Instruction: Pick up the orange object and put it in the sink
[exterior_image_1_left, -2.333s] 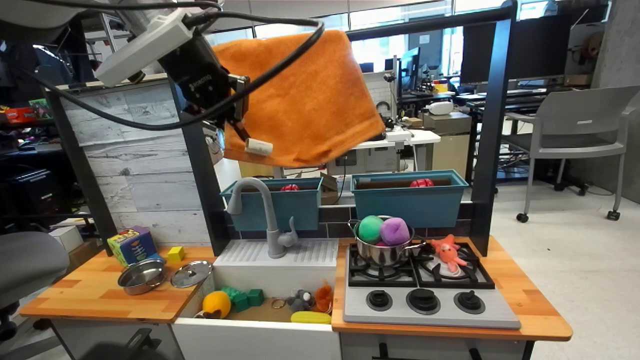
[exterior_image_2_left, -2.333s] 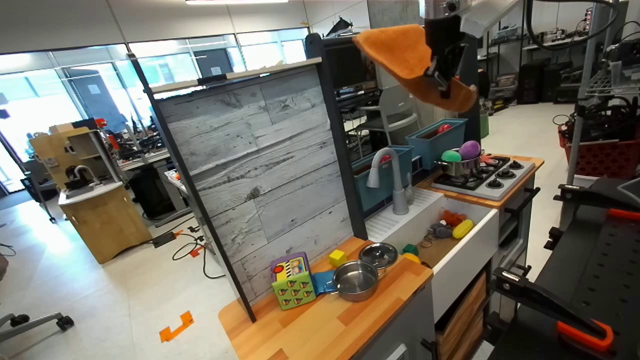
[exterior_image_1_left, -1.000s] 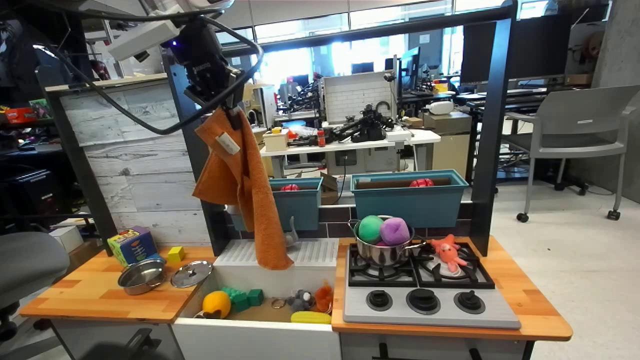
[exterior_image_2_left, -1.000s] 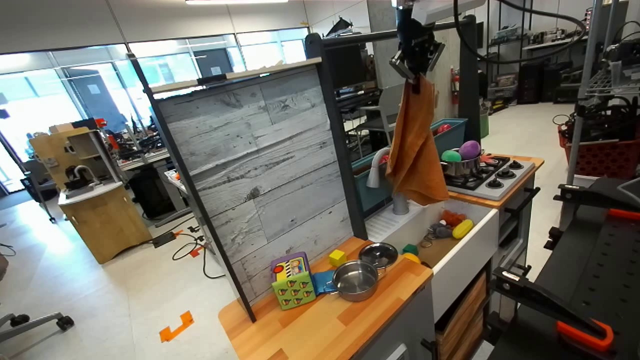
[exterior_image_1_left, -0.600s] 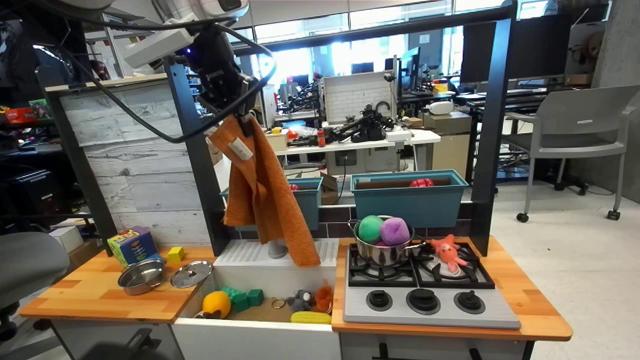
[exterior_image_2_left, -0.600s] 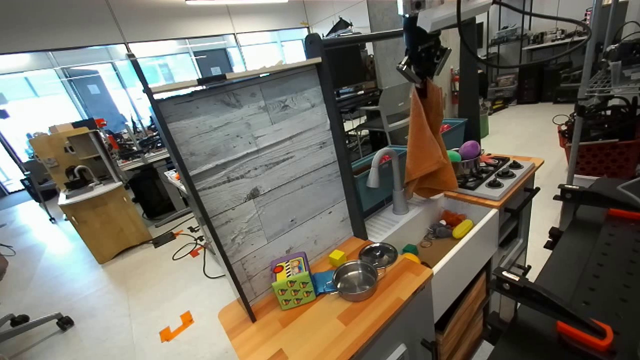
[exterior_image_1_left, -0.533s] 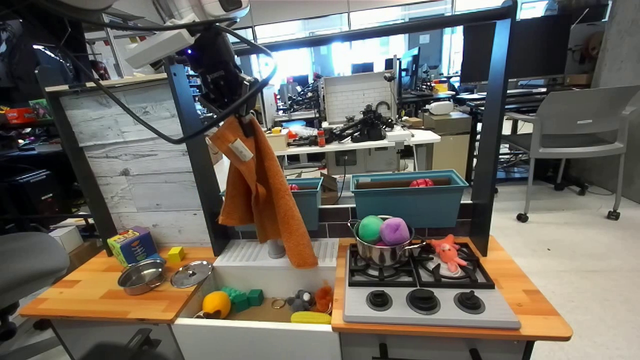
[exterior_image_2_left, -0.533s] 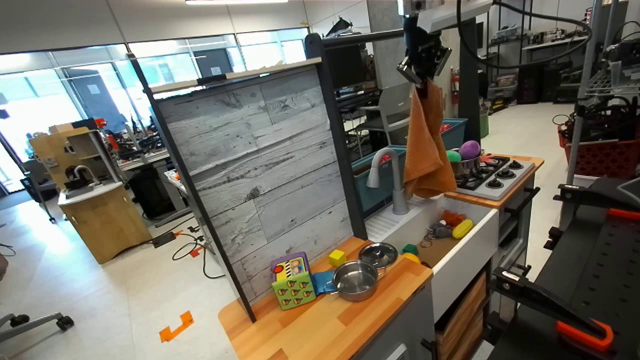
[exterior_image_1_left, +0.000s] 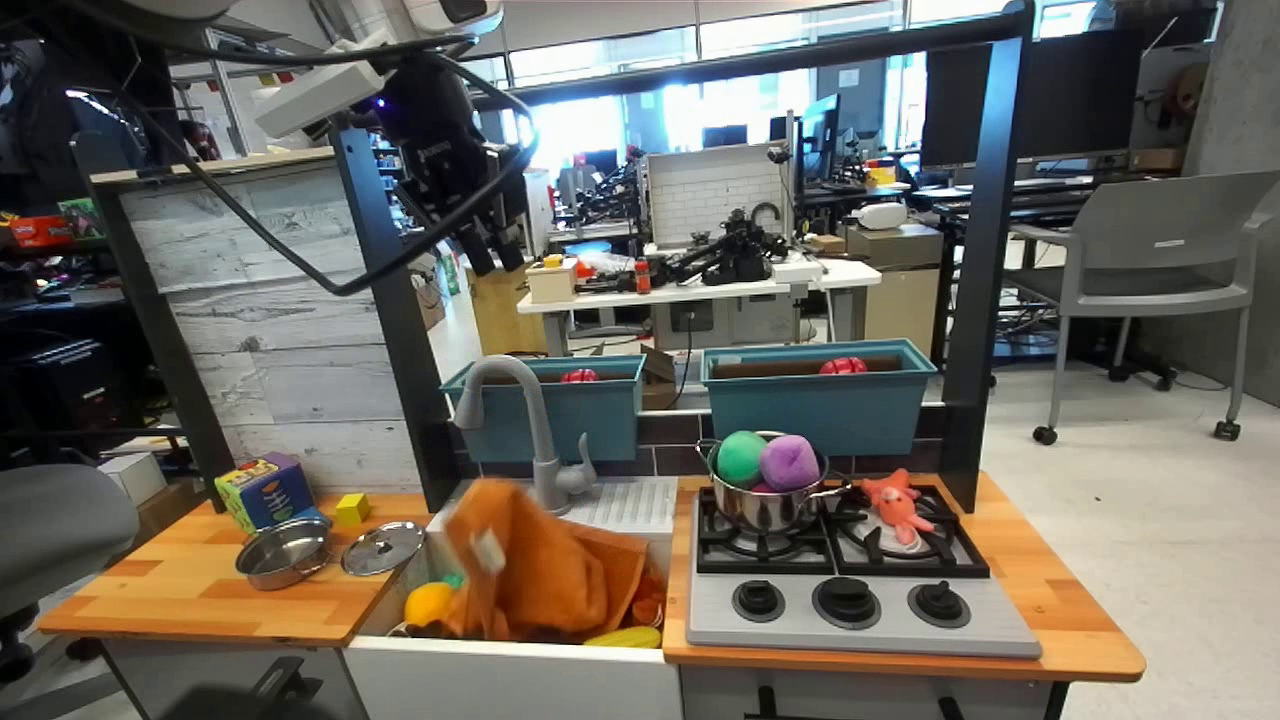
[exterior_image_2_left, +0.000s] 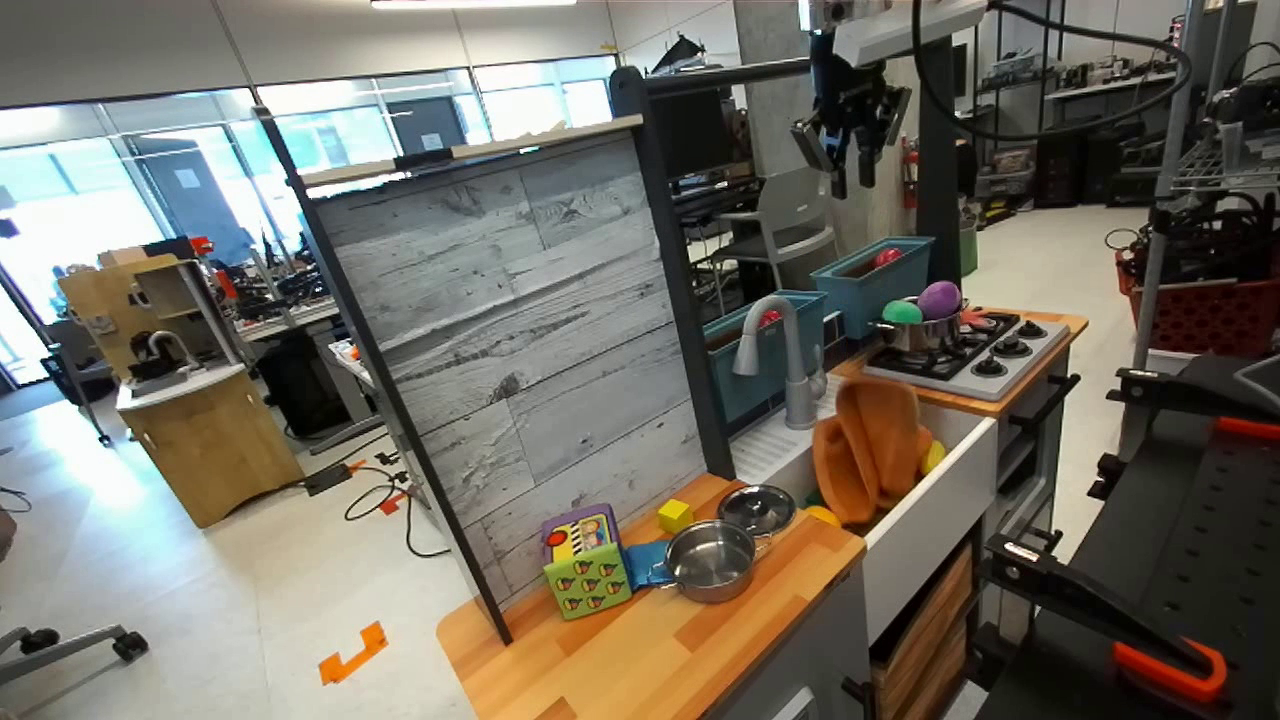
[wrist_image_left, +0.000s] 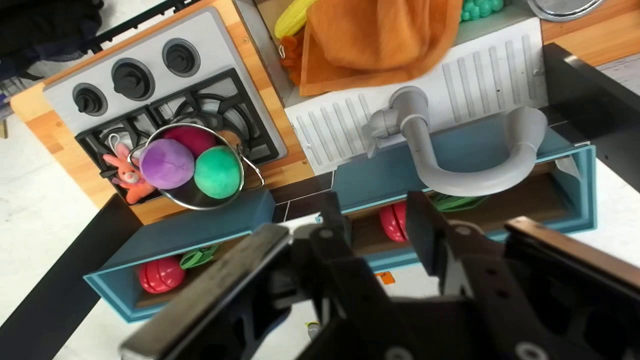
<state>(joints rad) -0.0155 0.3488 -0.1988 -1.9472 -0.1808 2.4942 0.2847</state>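
Note:
The orange cloth (exterior_image_1_left: 545, 570) is crumpled and partly blurred in the sink (exterior_image_1_left: 510, 685), over the toys there. Part of it stands up above the rim. It also shows in an exterior view (exterior_image_2_left: 870, 450) and at the top of the wrist view (wrist_image_left: 375, 40), where its edge overlaps the ribbed drainboard. My gripper (exterior_image_1_left: 497, 262) is open and empty, high above the sink and apart from the cloth. The open fingers also show in an exterior view (exterior_image_2_left: 853, 183) and the wrist view (wrist_image_left: 374, 205). The sink floor is mostly hidden by the cloth.
The grey faucet (exterior_image_1_left: 540, 430) rises behind the sink, below my gripper. Teal bins (exterior_image_1_left: 815, 400) hang at the back. A pot (exterior_image_1_left: 768, 505) with plush balls stands on the stove. A pan (exterior_image_1_left: 285, 552) and lid (exterior_image_1_left: 383, 548) lie on the counter. A black bar (exterior_image_1_left: 800, 60) runs above.
My gripper has opened and let go of the cloth, which has dropped from hanging under it down into the sink. The arm has barely moved in the last half second.

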